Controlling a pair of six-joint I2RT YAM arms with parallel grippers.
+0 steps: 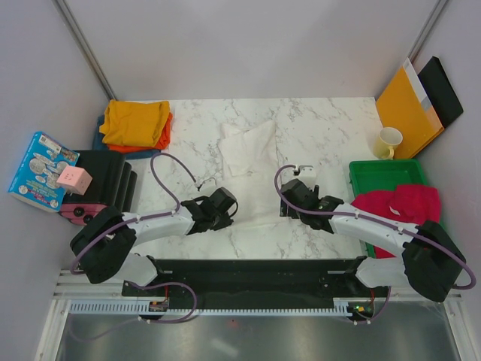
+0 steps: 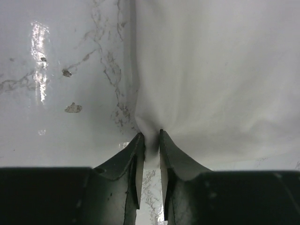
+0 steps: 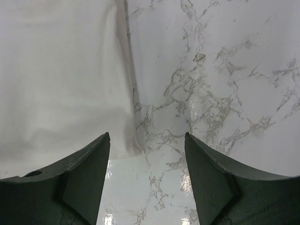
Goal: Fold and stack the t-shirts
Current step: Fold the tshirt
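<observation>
The soft white t-shirt (image 1: 248, 147) lies in the middle of the table, in the middle of the top view. Its far end is a folded lump. In the left wrist view, the shirt's edge is bunched up into a little point. The left hand (image 2: 150, 137) is pinching that point between its two black fingers, which are almost pressed together.

In the right wrist view, the shirt's side edge runs down the left part of the picture. The right hand (image 3: 147, 140) has its fingers spread wide and holds nothing. One finger is over the shirt's edge and the other is over the bare white marble table (image 3: 225, 84).

At the upper left of the top view is a pile of folded shirts. The mustard yellow t-shirt (image 1: 135, 120) is on top, the orange t-shirt (image 1: 164, 135) is under it, and the blue t-shirt (image 1: 143, 153) is at the bottom.

At the right, the crimson-pink t-shirt (image 1: 398, 204) lies crumpled, partly over the green plastic tray (image 1: 379, 171). Behind the tray are a pale yellow mug (image 1: 388, 141) and a stiff orange-yellow paper envelope (image 1: 406, 109). At the left edge sits a small pink box (image 1: 75, 180).
</observation>
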